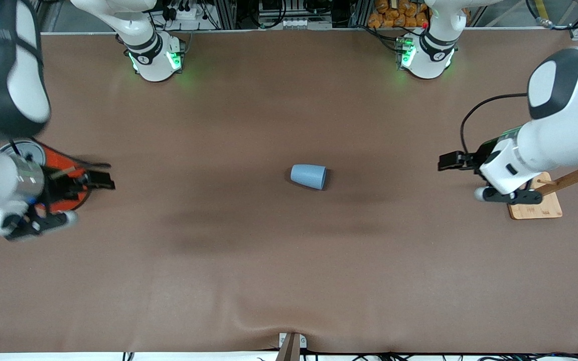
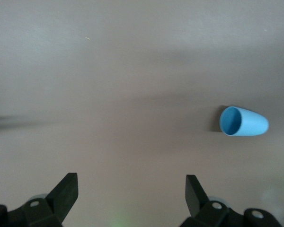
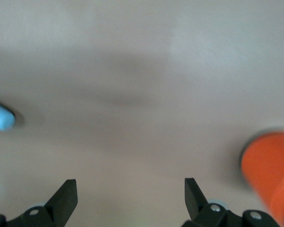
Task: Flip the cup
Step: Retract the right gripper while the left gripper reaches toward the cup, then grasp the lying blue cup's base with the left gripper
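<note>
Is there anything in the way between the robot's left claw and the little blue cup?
No, nothing visible is. The cup lies on its side mid-table, and only bare table shows between it and the open left claw. The orange can sits at the right arm's end, under the open right claw.

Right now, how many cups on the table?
1. The cup lies on its side near the middle of the table, apart from both grippers. The orange can at the right arm's end is not a cup. None looks hidden.
</note>
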